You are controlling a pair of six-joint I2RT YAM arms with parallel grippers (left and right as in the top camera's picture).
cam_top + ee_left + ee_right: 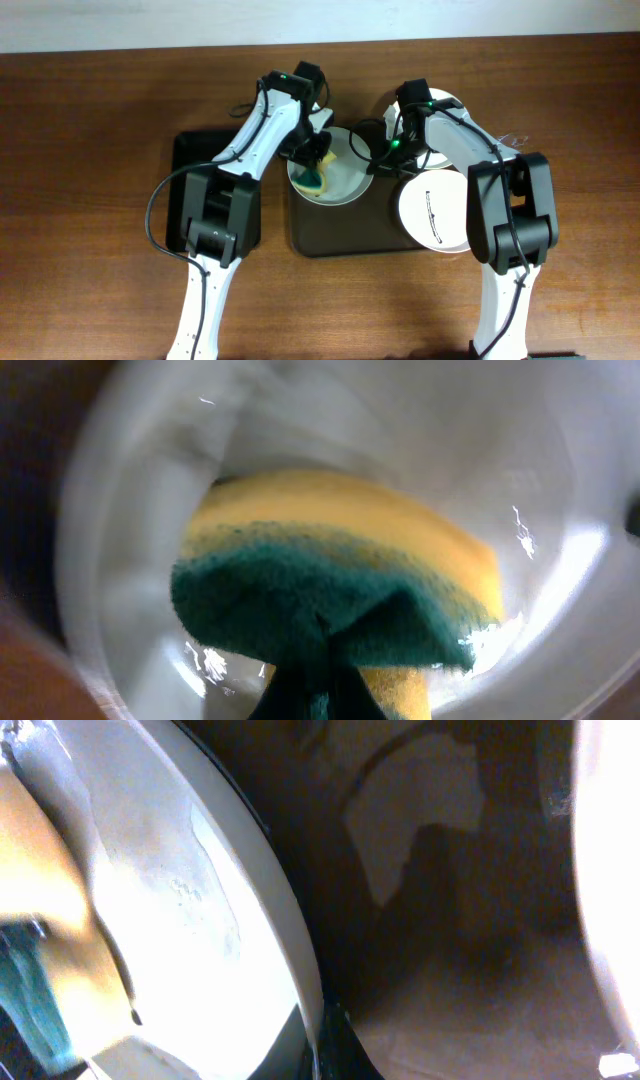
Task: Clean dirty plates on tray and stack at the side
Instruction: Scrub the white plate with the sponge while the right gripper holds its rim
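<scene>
— How far has the cleaning been carried?

— One plate [345, 178], on the left half of the tray [340, 235], is being scrubbed. A yellow-and-green sponge [330, 590] is clenched in the left gripper [318, 158] and pressed into it. A second plate [432, 210], on the tray's right half, is seen with its black line unwiped. Nothing can be judged as stacked.

— And what is hidden?

— A third plate [448, 100], by the tray's far right corner, is largely covered by the right arm, so its mark cannot be checked. The right gripper [383, 152] is placed at the scrubbed plate's rim. Its jaws are closed, though the wrist view is blurred.
</scene>
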